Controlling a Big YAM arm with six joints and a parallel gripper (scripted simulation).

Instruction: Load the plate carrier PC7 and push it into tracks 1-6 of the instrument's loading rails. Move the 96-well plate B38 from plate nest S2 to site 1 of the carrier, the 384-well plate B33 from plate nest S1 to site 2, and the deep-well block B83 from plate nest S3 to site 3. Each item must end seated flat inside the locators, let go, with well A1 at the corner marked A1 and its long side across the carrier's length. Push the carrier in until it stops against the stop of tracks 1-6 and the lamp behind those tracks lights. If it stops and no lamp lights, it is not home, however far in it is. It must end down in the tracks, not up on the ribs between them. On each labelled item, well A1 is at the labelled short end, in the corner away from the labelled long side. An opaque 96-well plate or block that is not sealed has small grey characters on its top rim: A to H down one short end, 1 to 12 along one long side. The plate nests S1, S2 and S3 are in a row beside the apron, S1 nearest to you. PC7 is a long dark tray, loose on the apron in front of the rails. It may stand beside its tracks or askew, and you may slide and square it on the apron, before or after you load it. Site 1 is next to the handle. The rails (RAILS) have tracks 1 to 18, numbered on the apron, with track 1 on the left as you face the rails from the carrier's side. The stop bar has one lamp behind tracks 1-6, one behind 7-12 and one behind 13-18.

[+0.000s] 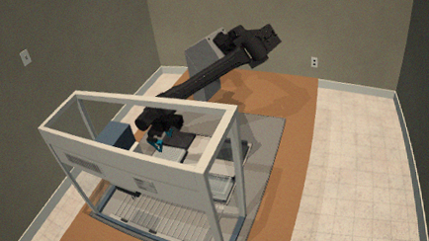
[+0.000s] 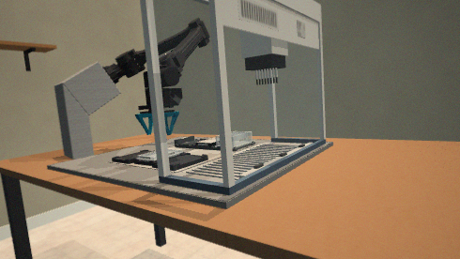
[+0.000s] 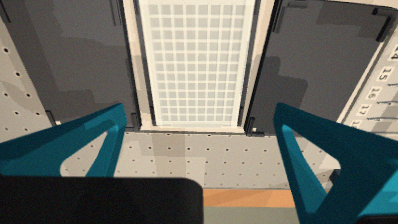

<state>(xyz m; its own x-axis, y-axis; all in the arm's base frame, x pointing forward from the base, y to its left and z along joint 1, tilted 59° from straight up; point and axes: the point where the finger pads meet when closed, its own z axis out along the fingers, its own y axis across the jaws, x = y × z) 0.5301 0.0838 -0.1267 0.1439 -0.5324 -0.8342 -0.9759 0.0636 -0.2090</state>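
Observation:
A white well plate (image 3: 196, 62) with a grid of wells lies flat in the middle plate nest. The dark nests to its left (image 3: 80, 55) and right (image 3: 320, 60) look empty. My gripper (image 3: 199, 111) is open, with its teal fingers spread wide. It hovers above the near short end of the plate and touches nothing. It also shows in the top view (image 1: 161, 138) and in the exterior view (image 2: 157, 123), well above the nests (image 2: 155, 159). The dark carrier (image 2: 211, 141) lies behind the nests and carries a clear block (image 2: 239, 137). No labels but the track numbers are readable.
The white instrument frame stands around the deck, with posts (image 2: 157, 94) close to my arm. A pipetting head (image 2: 265, 63) hangs inside it. The ribbed rails (image 1: 152, 218) lie at the front. Track numbers (image 3: 382, 85) show at the right. The blue box (image 1: 115, 134) above the deck is the pipetting head's housing.

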